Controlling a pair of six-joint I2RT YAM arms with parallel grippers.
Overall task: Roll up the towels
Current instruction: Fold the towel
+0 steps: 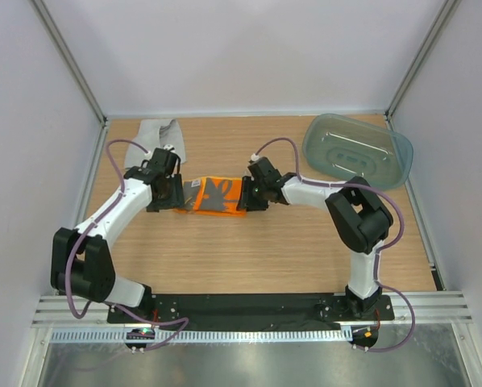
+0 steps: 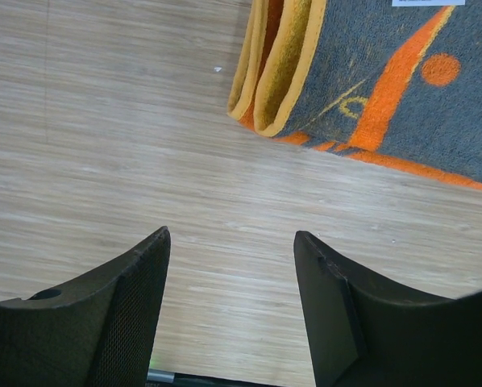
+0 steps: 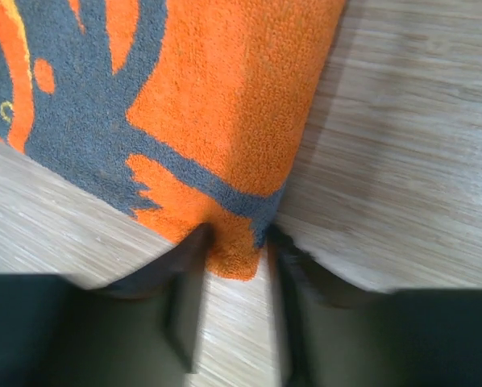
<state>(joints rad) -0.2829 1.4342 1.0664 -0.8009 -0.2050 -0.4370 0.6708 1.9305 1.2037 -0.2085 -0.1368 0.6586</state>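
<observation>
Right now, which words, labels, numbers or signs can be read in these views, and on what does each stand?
Nothing can be read for certain.
The white tag on the orange towel: cut off by the picture's edge, unreadable.
The yellow mark in the towel's grey pattern: perhaps a letter, too small to tell.
The tub: no writing can be made out.

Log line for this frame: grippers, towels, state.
left gripper open, empty | right gripper closing on orange towel corner | orange towel folded, not rolled | grey towel far left, not held
</observation>
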